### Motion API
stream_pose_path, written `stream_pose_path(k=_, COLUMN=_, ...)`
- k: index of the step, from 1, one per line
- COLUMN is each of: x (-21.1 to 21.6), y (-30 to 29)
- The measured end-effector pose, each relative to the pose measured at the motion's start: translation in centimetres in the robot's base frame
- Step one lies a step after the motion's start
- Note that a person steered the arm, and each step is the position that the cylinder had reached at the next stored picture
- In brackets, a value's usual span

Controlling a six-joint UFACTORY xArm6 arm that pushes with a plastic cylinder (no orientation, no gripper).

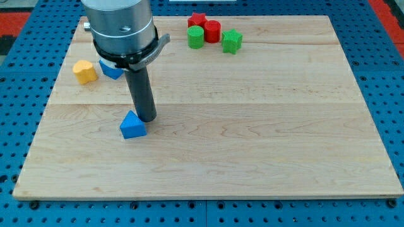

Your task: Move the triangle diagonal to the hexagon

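Note:
A blue triangle block (132, 125) lies on the wooden board (252, 126) at the view's lower left. My tip (146, 118) stands just to its upper right, touching or nearly touching it. A yellow heart block (84, 71) sits at the view's upper left. Another blue block (112, 69) lies right of the heart, partly hidden behind the arm's grey body (121, 28), so its shape is unclear.
At the view's top centre stand a red star (197, 20), a red cylinder (212, 31), a green cylinder (196, 37) and a green star (231, 41), close together. The board lies on a blue perforated table.

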State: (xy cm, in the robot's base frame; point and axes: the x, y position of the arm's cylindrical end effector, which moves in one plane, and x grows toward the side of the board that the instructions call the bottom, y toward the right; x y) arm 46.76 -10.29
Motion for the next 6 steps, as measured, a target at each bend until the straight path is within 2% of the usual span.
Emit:
stream_pose_path(k=1, x=-1.0, y=-4.2)
stream_pose_path(k=2, x=1.3, y=-10.2)
stream_pose_path(k=3, x=3.6, y=-5.9)
stream_pose_path(k=5, x=2.8, y=8.3)
stream_pose_path(k=6, x=7.1, y=10.1)
